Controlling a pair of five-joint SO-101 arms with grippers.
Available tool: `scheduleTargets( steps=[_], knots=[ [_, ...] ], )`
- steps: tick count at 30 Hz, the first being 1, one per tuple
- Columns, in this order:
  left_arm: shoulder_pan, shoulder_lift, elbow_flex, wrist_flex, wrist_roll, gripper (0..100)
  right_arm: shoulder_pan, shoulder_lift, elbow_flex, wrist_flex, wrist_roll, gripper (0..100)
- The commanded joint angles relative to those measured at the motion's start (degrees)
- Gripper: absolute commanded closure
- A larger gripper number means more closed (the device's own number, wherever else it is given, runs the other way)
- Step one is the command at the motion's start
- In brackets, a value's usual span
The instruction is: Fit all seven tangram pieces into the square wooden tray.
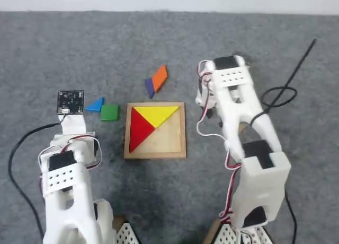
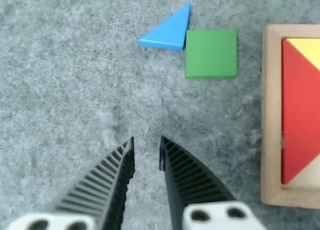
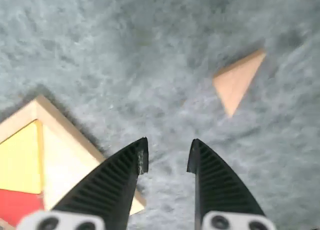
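Felt-like grey fabric covers the bench (image 1: 286,48). The square wooden tray (image 1: 168,139) holds a flat red triangle (image 1: 139,130) and a yellow triangle (image 1: 155,114), edges touching. A blue triangle (image 2: 169,31) touches a green square (image 2: 211,54) beside the tray. Near it lie an orange parallelogram (image 1: 160,77) and a purple piece (image 1: 150,87). The ribbed left end effector (image 2: 146,142) and right end effector (image 3: 167,147) are parted, holding nothing

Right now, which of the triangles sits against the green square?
The blue triangle, touching the green square outside the tray. The red triangle and yellow triangle lie inside it.
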Motion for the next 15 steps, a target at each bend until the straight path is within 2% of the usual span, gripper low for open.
scheduleTargets(
  steps=[1, 4, 6, 11, 15],
  knots=[
    [0.4, -1.1, -0.6, -1.4, -0.6, 91, 7.2, -2.7, -2.8, 3.7, 3.8, 87.3],
    [1.8, -1.4, -0.6, -1.2, -0.5, 91, 14.4, -4.3, -2.7, 6.6, 6.7, 87.3],
    [5.6, -1.5, -0.7, -0.5, -0.5, 91, 19.9, -5.0, -2.7, 8.7, 8.6, 87.3],
    [24.2, -1.0, -8.3, 4.7, 0.4, 91, 31.5, -6.5, 1.9, 8.0, 10.5, 87.3],
    [40.1, 2.6, -17.2, 5.5, 7.8, 91, 35.6, -8.5, 9.5, 3.6, 10.5, 87.4]
  ],
)
